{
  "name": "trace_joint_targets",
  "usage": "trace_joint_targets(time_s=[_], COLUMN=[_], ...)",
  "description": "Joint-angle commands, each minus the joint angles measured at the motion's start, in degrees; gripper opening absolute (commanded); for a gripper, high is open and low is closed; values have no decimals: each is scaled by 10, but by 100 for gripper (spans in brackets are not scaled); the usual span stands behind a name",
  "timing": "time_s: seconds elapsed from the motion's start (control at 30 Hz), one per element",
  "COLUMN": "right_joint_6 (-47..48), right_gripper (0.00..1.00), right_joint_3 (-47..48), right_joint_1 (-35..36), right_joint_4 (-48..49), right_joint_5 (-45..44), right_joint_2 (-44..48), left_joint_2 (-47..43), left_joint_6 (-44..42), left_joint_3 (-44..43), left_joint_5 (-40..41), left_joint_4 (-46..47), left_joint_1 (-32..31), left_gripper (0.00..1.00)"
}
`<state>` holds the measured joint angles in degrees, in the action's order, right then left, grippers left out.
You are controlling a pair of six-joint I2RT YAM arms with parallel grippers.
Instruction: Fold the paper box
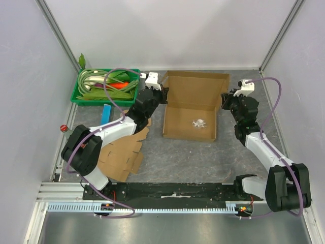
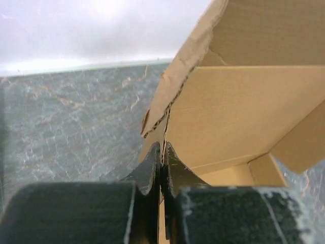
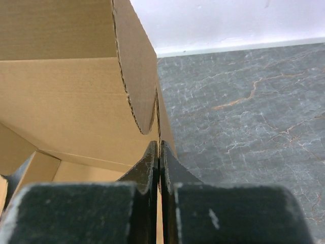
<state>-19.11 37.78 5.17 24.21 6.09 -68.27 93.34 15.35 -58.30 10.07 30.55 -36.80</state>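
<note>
We see a brown corrugated paper box (image 1: 190, 109) lying open-topped near the middle of the table (image 1: 193, 157), only partly folded: floor flat, rear flap raised, both side walls standing upright, a small white object (image 1: 199, 123) on its floor

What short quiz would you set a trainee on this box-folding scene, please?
1. True or false: the left gripper is shut on a side flap of the paper box's raised lid.
2. Where does the green basket stand? A: at the far left of the table. B: inside the box. C: beside the right arm's base.
3. What lies on the floor of the box?

Key: 1 true; 2 A; 3 a small white object.
</note>
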Motion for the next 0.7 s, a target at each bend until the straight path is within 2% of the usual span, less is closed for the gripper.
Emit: trace_joint_targets(time_s=[0.0,0.1,0.23,0.43,0.5,0.57,0.67], right_joint_6=[-27,8,36,15,12,8,-7], right_gripper=[0,0,0,0,0,0,0], right_joint_3=[-47,-112,-198,-251,-231,-187,-171], right_joint_1=[57,81,99,126,128,132,144], right_joint_4=[151,224,360,374,346,276,268], right_joint_5=[-70,-108,-107,-150,-150,-164,-186], right_joint_2=[27,47,50,67,74,81,86], left_joint_2=[5,1,7,20,18,12,6], left_joint_6=[10,12,5,17,18,15,14], left_joint_3=[38,64,99,137,147,142,142], left_joint_5=[27,23,15,19,31,37,50], left_joint_4=[184,198,262,302,307,284,282], left_joint_1=[-35,-38,-51,-76,-85,-86,-86], left_gripper=[2,2,2,2,2,2,2])
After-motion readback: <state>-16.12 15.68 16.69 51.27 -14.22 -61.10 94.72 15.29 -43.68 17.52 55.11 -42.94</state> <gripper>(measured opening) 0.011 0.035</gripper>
